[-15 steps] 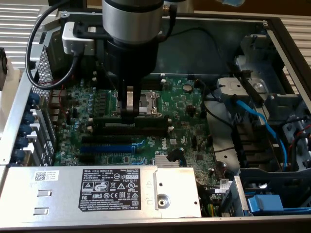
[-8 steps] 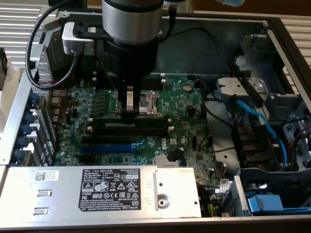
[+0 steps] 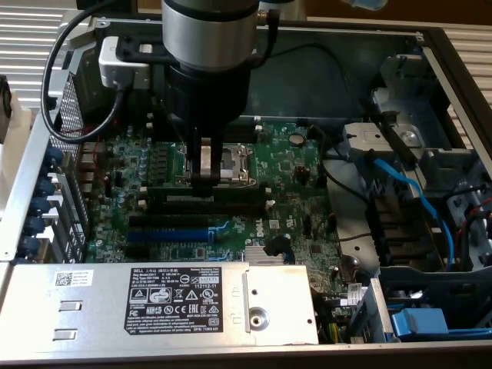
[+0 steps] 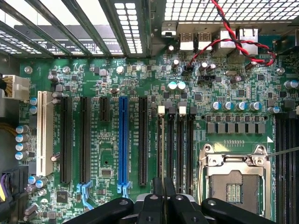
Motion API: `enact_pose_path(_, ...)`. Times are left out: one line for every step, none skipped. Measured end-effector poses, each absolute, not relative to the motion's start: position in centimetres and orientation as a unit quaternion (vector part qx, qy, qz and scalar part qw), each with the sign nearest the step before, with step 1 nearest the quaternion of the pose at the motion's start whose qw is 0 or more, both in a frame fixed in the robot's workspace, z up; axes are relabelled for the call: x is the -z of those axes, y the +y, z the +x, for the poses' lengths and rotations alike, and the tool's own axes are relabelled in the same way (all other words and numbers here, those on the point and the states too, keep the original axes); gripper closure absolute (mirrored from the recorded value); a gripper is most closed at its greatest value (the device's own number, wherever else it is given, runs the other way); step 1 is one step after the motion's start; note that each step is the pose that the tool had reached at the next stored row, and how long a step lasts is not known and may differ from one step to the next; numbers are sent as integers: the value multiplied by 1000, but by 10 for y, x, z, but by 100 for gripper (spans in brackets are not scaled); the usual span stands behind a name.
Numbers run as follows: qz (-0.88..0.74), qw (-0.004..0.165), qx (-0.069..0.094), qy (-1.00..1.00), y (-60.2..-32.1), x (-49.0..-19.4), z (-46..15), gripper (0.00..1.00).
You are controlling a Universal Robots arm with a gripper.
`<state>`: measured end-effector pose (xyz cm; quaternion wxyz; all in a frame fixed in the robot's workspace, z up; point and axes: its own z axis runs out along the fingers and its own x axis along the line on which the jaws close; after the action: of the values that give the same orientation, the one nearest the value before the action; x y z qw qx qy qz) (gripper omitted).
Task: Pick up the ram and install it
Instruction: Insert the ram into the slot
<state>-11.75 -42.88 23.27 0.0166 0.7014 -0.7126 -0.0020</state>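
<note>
The ram (image 3: 240, 187) is a long, thin, dark stick lying level just above the motherboard (image 3: 292, 165). It runs along the black slots (image 3: 192, 206). My gripper (image 3: 204, 181) comes straight down from the arm and is shut on the ram's middle. The stick sits over the memory slot farthest from the CPU socket (image 3: 231, 160); whether it touches that slot I cannot tell. In the wrist view my gripper (image 4: 163, 196) stands narrow above the black slots (image 4: 180, 144) with white end clips (image 4: 161, 110).
A blue expansion slot (image 3: 165, 234) (image 4: 123, 140) lies beyond the black slots. The open CPU socket (image 4: 236, 179) is beside the gripper. A silver power supply (image 3: 154, 304) borders the board's front. Blue cable (image 3: 407, 192) and drive bays fill the exterior view's right. Case walls enclose everything.
</note>
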Motion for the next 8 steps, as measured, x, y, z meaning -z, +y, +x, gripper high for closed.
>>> enact_pose_path(701,17,2,-713,-429,-233,-117,88)
enact_pose_path(701,17,2,-713,-429,-233,-117,88)
enact_pose_path(701,17,2,-713,-429,-233,-117,88)
enact_pose_path(701,17,2,-713,-429,-233,-117,88)
enact_pose_path(701,17,2,-713,-429,-233,-117,88)
enact_pose_path(701,17,2,-713,-429,-232,-117,88)
enact_pose_path(701,17,2,-713,-429,-232,-117,88)
enact_pose_path(701,17,2,-713,-428,-232,-117,88)
